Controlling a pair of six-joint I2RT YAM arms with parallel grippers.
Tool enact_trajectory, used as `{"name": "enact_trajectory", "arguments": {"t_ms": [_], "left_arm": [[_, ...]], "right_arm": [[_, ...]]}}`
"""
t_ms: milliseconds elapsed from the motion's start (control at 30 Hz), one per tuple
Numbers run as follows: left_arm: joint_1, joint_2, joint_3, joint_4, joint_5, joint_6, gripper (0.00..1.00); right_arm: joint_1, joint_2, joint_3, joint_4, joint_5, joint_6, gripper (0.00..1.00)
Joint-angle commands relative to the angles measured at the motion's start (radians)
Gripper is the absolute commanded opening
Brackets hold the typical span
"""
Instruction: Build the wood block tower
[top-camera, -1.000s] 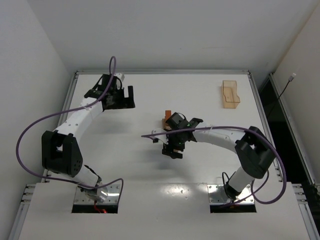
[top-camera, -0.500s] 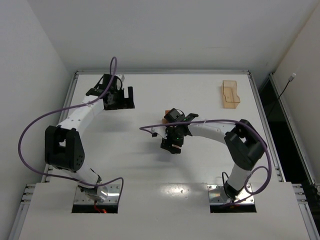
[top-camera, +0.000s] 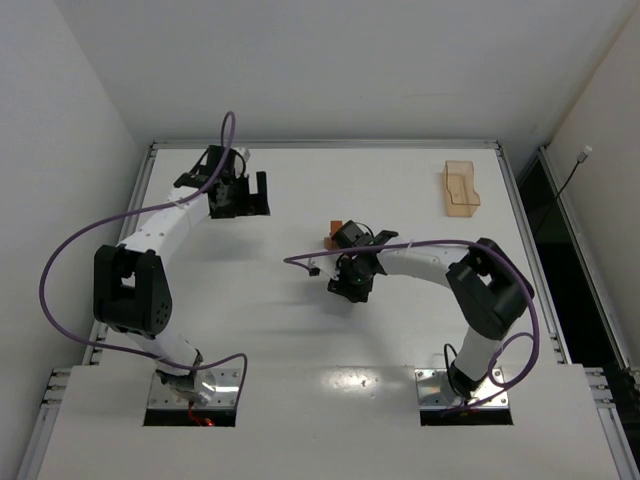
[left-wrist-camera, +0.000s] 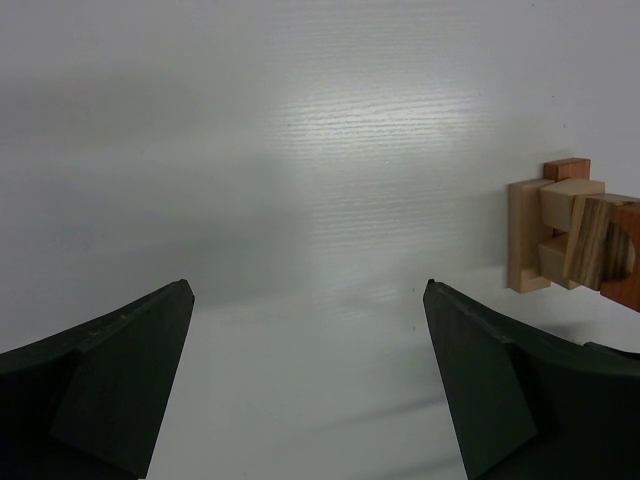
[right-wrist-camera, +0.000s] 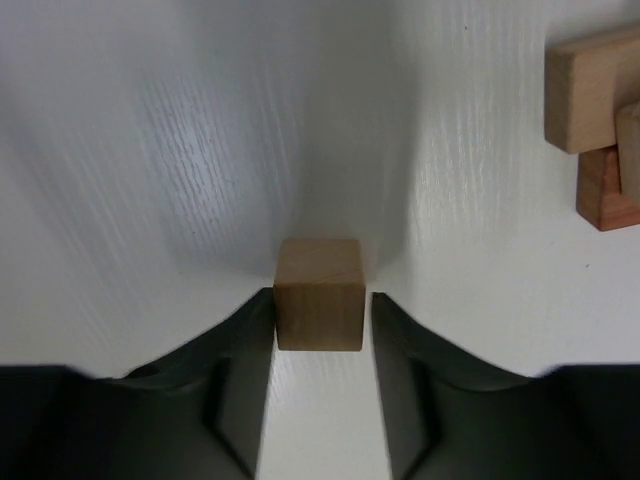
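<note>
A light tan wooden cube (right-wrist-camera: 319, 293) rests on the white table between my right gripper's (right-wrist-camera: 322, 305) fingertips. The left pad touches it and a thin gap shows at the right pad. In the top view this gripper (top-camera: 350, 285) points down at mid-table and hides the cube. A cluster of tan and reddish-brown blocks (top-camera: 333, 237) stands just behind it. The cluster also shows in the right wrist view (right-wrist-camera: 592, 100) at upper right and in the left wrist view (left-wrist-camera: 560, 225) at the right edge. My left gripper (top-camera: 240, 196) is wide open and empty (left-wrist-camera: 308, 300) at the far left.
A translucent tan open tray (top-camera: 461, 188) sits at the far right of the table. Purple cables loop out from both arms. The table's raised rim (top-camera: 320, 144) runs along the back, with white walls behind it.
My right gripper has shifted slightly toward the block cluster, and its jaws have narrowed around the cube. The left arm's elbow has swung a little; its gripper stays in place.
</note>
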Motion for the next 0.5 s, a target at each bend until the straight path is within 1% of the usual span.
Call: {"name": "enact_trajectory", "arguments": {"t_ms": [0,33,67,100,200,300,333,467], "left_arm": [[0.013,0.001,0.039,0.012,0.008,0.01,0.99],[0.013,0.001,0.039,0.012,0.008,0.01,0.99],[0.013,0.001,0.039,0.012,0.008,0.01,0.99],[0.013,0.001,0.039,0.012,0.008,0.0,0.99],[0.013,0.001,0.028,0.012,0.017,-0.009,0.99],[0.013,-0.045,-0.01,0.012,0.018,-0.021,0.99],[0.013,-0.057,-0.023,0.025,0.018,-0.021,0.99],[0.013,-0.113,-0.078,0.034,-0.002,-0.03,0.99]], "right_arm": [[0.006,-0.03,-0.022,0.041,0.031,0.001,0.35],[0.006,-0.039,-0.022,0.041,0.031,0.001,0.28],[0.006,-0.039,-0.032,0.041,0.04,0.001,0.12],[0.006,-0.053,-0.032,0.041,0.04,0.001,0.01],[0.006,-0.099,-0.023,0.029,0.04,0.021,0.0],[-0.005,-0.149,0.041,-0.04,0.017,0.079,0.0],[-0.005,-0.192,0.088,-0.062,-0.004,0.117,0.0],[-0.028,-0.254,0.271,-0.178,-0.061,0.247,0.0]]}}
